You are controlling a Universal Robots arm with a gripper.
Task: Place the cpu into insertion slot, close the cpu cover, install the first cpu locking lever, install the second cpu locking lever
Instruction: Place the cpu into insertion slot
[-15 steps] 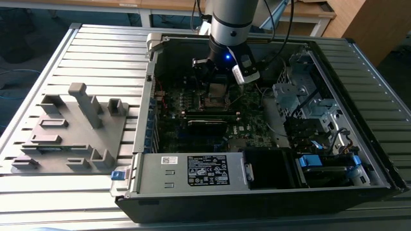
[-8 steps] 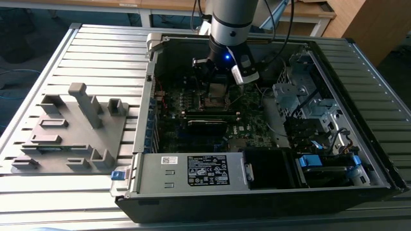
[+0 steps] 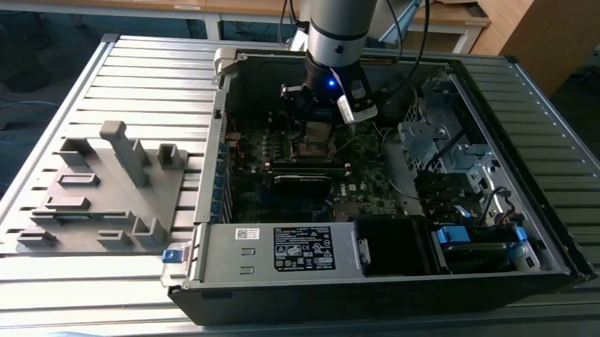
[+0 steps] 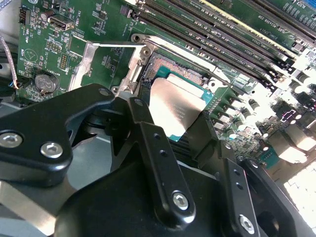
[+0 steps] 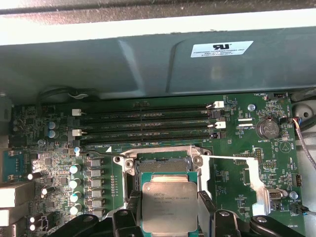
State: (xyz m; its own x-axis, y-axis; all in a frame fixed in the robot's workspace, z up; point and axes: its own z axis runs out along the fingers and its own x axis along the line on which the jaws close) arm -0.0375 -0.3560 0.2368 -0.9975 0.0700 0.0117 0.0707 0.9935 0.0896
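Two fingers (image 4: 148,143) of the gripper (image 5: 169,202) clamp the cpu (image 5: 169,215) by opposite edges, silvery face up, partly over the open insertion slot (image 5: 163,165); cpu cover (image 5: 259,177) lies flipped open beside it on the green motherboard (image 5: 232,143) inside the computer case (image 3: 375,302).

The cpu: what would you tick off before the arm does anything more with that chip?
1. cpu gripped between the gripper fingers: ok.
2. cover swung open, off the slot: ok.
3. Visible part of the slot free of loose bits: ok.
4. cpu over the slot: ok; in both wrist views it overlaps part of the slot.
5. cpu edges square with the slot: cannot tell.
6. cpu seated in the slot: cannot tell.
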